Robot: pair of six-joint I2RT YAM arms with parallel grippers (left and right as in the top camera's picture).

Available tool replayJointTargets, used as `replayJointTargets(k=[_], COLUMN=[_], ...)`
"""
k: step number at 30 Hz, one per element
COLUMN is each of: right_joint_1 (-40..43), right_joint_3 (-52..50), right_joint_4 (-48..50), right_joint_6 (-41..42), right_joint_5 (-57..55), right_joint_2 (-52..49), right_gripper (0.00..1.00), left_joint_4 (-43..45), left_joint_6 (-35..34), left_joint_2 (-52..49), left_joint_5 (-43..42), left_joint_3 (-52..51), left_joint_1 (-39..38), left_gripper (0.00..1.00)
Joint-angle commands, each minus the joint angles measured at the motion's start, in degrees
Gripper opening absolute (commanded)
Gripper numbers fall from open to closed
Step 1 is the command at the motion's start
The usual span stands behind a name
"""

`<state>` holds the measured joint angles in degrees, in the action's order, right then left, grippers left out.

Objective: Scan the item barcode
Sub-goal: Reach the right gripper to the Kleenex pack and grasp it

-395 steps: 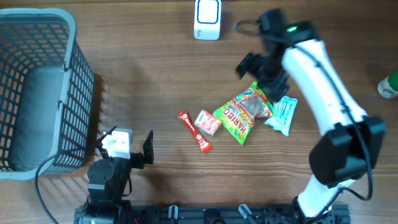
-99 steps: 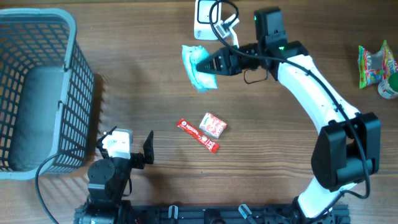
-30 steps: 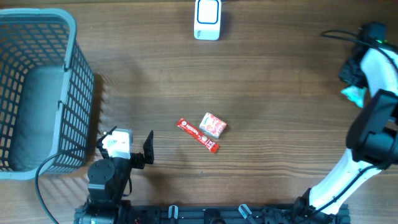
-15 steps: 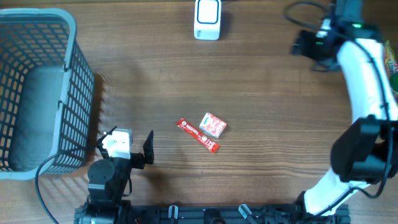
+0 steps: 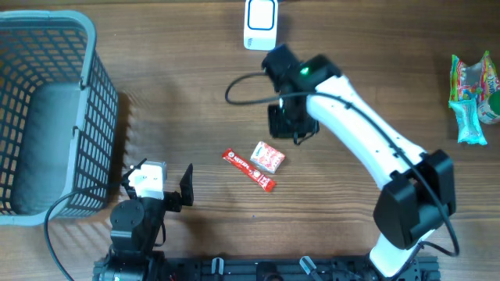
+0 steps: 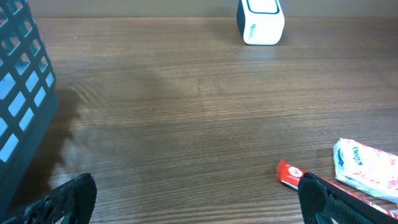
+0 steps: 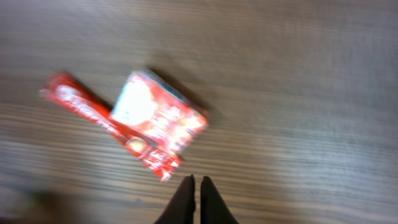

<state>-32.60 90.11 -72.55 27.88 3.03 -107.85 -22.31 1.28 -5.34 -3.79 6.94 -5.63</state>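
Centrally, one red stick (image 5: pixel 248 168) touches one pink packet (image 5: pixel 266 157); only overhead shows two more packets (image 5: pixel 467 78) at right. Above them the right gripper (image 7: pixel 194 196) is pinched together, empty; the left gripper (image 6: pixel 196 196) is spread wide.

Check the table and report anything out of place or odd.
Nothing is spilled or damaged. The red stick and red-white pack lie askew and touching. The right pincer hovers shut and empty near them.

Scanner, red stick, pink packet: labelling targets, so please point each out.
scanner (image 5: pixel 261 23), overhead view, middle of its white face.
red stick (image 5: pixel 248 169), overhead view, middle of the wrapper.
pink packet (image 5: pixel 267 158), overhead view, centre of its top face.
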Motion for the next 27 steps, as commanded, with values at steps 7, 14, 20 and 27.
replayJointTargets(k=[7,14,20,27], right_joint_1=[-0.5,-1.9,-5.3,-5.4], right_joint_3=[-23.8,-26.1,-26.1,-25.3], right_joint_4=[18.8,26.6,41.1,65.0], right_joint_6=[-2.3,-1.8,3.8,6.6], right_joint_5=[3.9,21.0,30.1,29.8], right_joint_2=[0.2,0.2,0.2,0.2], right_gripper=[0.04,0.04,0.04,0.15], left_joint_4=[0.3,0.3,0.3,0.3], left_joint_6=[-0.5,-0.5,-0.5,-0.5], left_joint_2=[0.2,0.2,0.2,0.2], left_joint_5=[-0.5,-0.5,-0.5,-0.5], left_joint_3=[-0.3,-0.3,-0.3,-0.3], left_joint_1=[-0.2,-0.2,-0.2,-0.2], left_gripper=[1.0,1.0,1.0,1.0])
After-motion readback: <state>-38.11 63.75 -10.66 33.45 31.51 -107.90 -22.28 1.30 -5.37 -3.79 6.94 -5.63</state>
